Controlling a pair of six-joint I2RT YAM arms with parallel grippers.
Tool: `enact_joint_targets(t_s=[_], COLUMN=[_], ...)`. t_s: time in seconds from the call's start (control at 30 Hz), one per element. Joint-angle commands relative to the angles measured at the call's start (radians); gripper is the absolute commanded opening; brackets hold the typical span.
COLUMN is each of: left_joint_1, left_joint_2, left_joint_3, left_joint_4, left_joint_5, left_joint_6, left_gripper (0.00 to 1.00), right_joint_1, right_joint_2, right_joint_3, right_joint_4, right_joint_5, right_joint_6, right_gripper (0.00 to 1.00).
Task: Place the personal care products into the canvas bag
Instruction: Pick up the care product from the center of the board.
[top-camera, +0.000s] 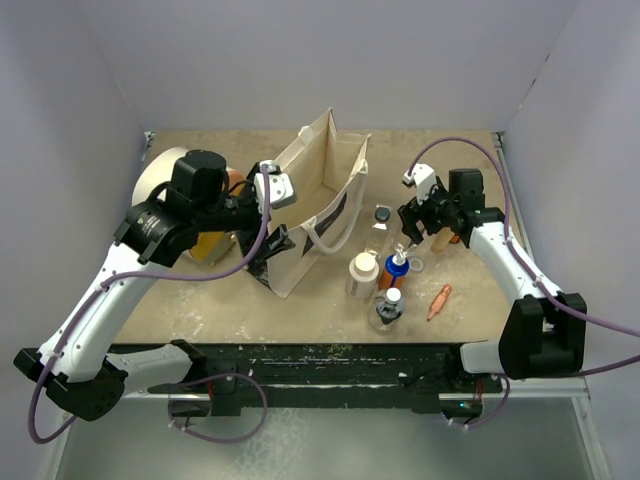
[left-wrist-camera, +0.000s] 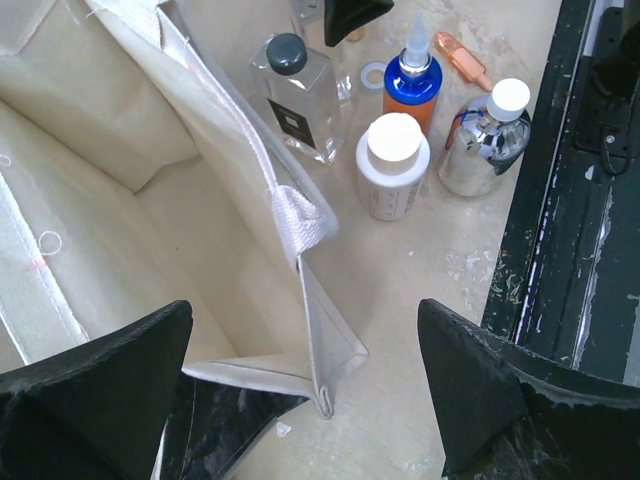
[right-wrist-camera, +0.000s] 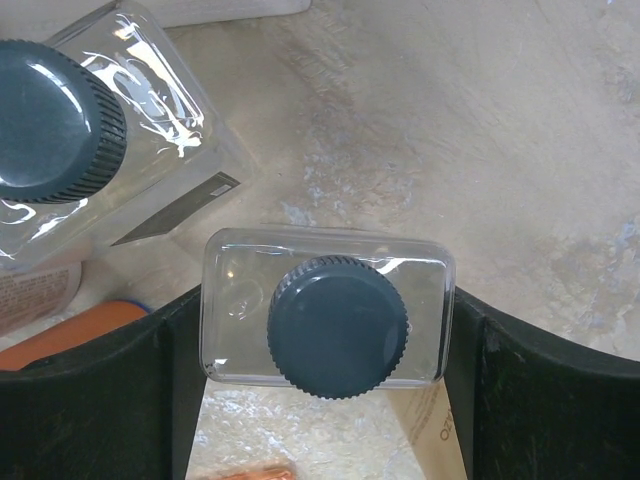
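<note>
Right tool (right-wrist-camera: 325, 345) straddles the clear bottle (right-wrist-camera: 235, 290), which stands upright on the worktop (right-wrist-camera: 500, 150). Its fingers sit against or just off both flat sides; you can't tell if it's pinched yet. Canvas bag (top-camera: 320, 190) lies to that tool's left, mouth up. Left tool (left-wrist-camera: 305, 400) is spread wide, empty, at the bag's rim.

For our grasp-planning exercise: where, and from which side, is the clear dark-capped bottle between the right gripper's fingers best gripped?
Come from straight above and pinch the clear bottle on its two flat end walls, below the dark cap. It stands upright, those walls are parallel, and the round cap would likely slip. The right gripper brackets those walls, but at a slant from the right.
</note>
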Motion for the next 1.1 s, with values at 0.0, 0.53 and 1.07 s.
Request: enact_joint_targets(t_s=[0.0,0.53,1.07], left_joint_1=[0.008,0.012,0.012], left_joint_2=[-0.01,0.014,-0.031], left_joint_3=[-0.004,0.019,0.126], left_joint_4=[0.054,0.04,-0.101], left_joint_5=[-0.041,-0.091,-0.134], left_joint_6=[-0.019,0.026,0.297], left_gripper=[0.97,0.97,0.96], right_joint_1=[0.002,0.002,0.017], right_joint_2=[0.006,-0.007,-0.099], right_joint_3=[-0.001,0.194,0.681], right_joint_4=[0.001,-0.182,-0.364], right_joint_5=[-0.042,-0.086,-0.222], right_joint_6=[-0.009,-0.087,-0.071], right_gripper=[0.81,0.0,0.0])
